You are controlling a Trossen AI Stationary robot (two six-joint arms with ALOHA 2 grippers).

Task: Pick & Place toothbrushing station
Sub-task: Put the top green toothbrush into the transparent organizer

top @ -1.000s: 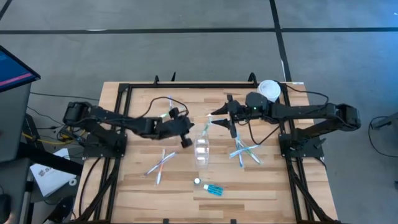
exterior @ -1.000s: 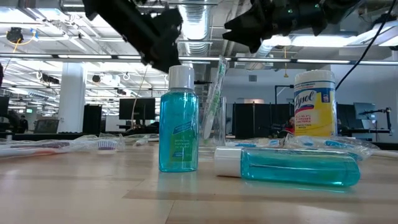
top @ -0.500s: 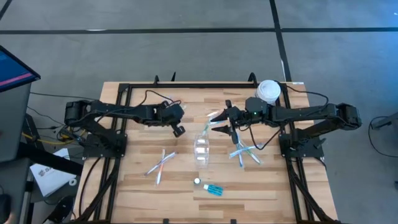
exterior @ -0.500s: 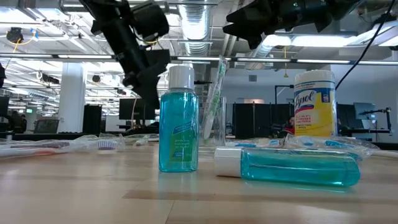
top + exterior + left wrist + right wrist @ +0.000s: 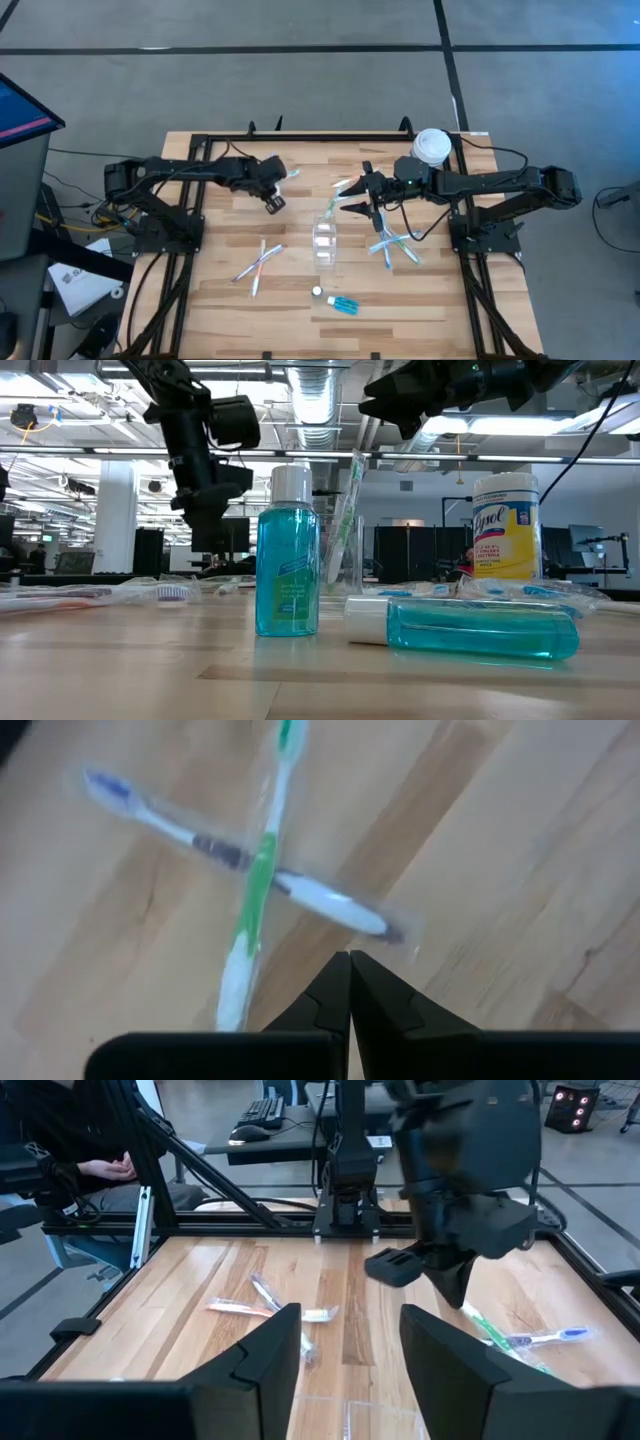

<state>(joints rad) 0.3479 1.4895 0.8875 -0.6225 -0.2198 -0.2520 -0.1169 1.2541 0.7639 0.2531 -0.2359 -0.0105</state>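
"Lysol" reads on the yellow, white-lidded canister [image 5: 506, 526].

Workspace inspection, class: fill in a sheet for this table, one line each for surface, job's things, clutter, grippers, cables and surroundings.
Surface: wooden table, dark frame round it.
Job's things: clear tumbler mid-table holding one toothbrush; loose toothbrushes in scattered groups; one small blue bottle upright, another lying.
Clutter: yellow wipes container at the far right corner.
Grippers: left gripper shut, above crossed toothbrushes; right gripper open, near the tumbler.
Cables: black cable off the left edge.
Surroundings: seated person beyond the table.
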